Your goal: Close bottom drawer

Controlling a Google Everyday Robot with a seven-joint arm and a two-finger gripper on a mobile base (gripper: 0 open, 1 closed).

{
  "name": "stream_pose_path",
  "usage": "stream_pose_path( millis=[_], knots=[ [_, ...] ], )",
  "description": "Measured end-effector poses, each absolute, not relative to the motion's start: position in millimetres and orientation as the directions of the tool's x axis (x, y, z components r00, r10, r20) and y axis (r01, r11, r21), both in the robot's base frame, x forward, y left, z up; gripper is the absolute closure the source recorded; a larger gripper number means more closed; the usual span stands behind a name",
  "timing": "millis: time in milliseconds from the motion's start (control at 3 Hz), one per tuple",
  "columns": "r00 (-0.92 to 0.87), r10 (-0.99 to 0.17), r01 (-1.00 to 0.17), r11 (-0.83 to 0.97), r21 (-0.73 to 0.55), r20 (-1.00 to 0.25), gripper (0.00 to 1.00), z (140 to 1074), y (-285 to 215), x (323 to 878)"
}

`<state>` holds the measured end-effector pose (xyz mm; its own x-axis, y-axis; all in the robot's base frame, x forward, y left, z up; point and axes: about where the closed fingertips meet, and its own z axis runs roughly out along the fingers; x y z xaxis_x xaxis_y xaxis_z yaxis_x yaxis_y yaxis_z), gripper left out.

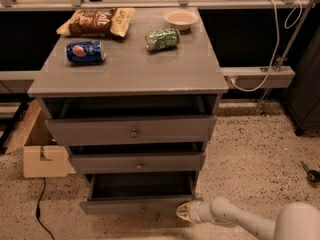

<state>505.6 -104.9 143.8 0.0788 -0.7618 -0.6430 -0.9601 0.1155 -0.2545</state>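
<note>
The bottom drawer is the lowest of three grey drawers in the cabinet. It stands pulled out, its dark inside showing above a plain flat front. My gripper is at the right end of that drawer front, low near the floor, on the end of the white arm that comes in from the lower right. It looks to be touching the front's right corner. The middle drawer and top drawer are each pulled out a little.
On the cabinet top lie a blue soda can, a green can, a chip bag and a small bowl. A cardboard box sits on the floor at left. A cable runs across the speckled floor.
</note>
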Motion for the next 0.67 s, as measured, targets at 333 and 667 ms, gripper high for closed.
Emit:
stream_pose_path(
  millis=[333,667],
  knots=[
    [0.077,-0.754,-0.953,0.136,-0.269,-0.652,1.0,143.3,-101.5,530.0],
    [0.053,-0.748,-0.941,0.184,-0.283,-0.662,1.0,145.7,-102.0,559.9]
  ],
)
